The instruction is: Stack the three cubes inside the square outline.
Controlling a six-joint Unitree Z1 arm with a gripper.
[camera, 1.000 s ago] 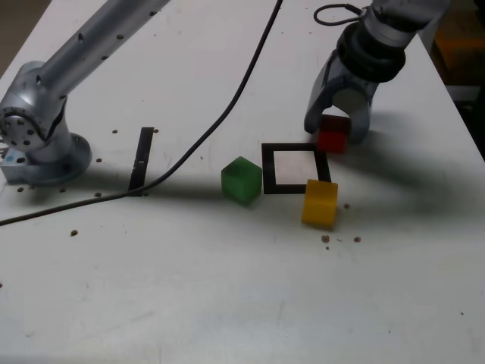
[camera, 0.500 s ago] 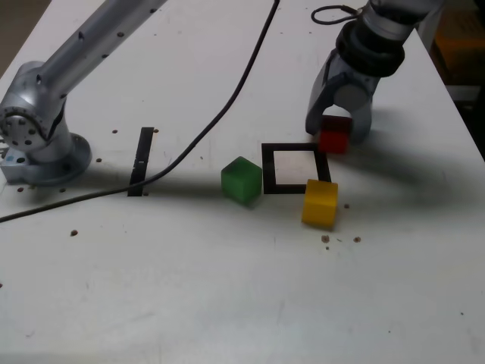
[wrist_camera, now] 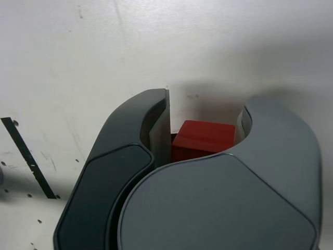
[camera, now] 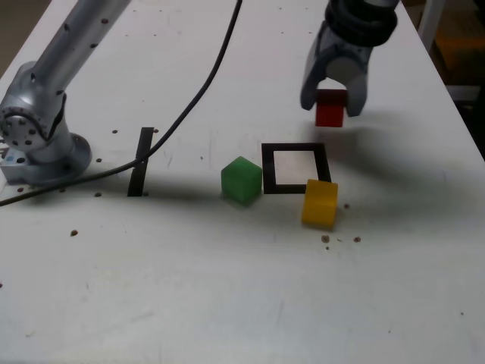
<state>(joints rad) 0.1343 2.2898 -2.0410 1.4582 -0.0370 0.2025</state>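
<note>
While the grey gripper [camera: 331, 97] pinches one small matte red cube [camera: 330, 108] at upper right, a white speckled table [camera: 227, 288] carries one green cube [camera: 242, 180] and one yellow cube [camera: 320, 203] flanking one thin black square outline [camera: 295, 168].

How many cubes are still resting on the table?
2: the green cube just off the square outline's left edge in the exterior view, the yellow cube overlapping its near right corner.

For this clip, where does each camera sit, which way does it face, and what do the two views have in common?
Exterior view: off the arm, high over the white table, looking down; it shows the arm's base, the gripper holding the red cube, plus the green cube, yellow cube and square outline.
Wrist view: on the wrist, looking down along the gripper at the table.
Shared: the gripper, the clamped red cube and the table.
</note>
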